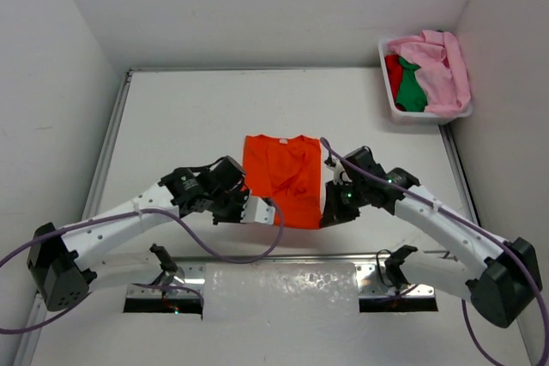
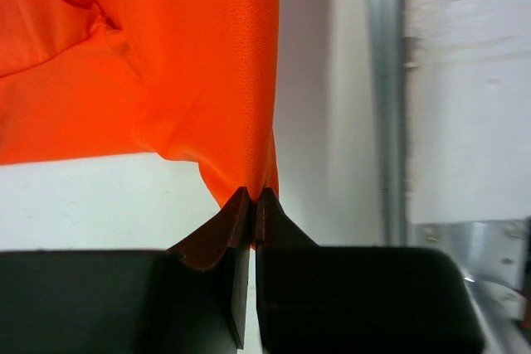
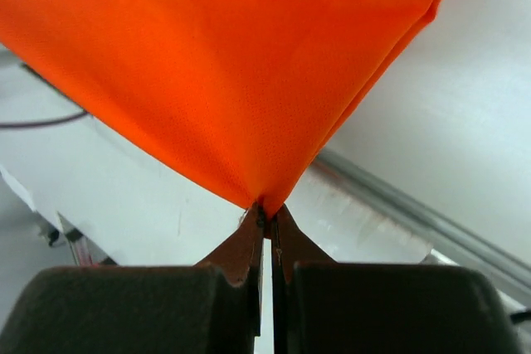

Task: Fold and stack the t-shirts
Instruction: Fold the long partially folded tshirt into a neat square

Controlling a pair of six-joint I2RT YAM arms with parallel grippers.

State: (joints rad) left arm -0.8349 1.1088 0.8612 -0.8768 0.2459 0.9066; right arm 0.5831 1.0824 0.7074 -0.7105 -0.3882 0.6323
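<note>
While the orange shirt (image 1: 283, 179) lies spread near the middle of the table (image 1: 180, 117), collar toward the far edge, both arms grip its near hem. The left gripper (image 2: 253, 195) is clamped on the shirt's near left corner, and a small point of orange cloth is pinched between its closed jaws. The right gripper (image 3: 267, 209) is clamped in the same way on the near right corner, with the cloth fanning out taut from its tips. At the table's far right corner stands a white basket (image 1: 388, 96) holding the pink shirt (image 1: 446, 70), the green shirt (image 1: 412, 87) and the red shirt (image 1: 393, 66) in a loose heap. The pink one drapes over the basket's right rim.
</note>
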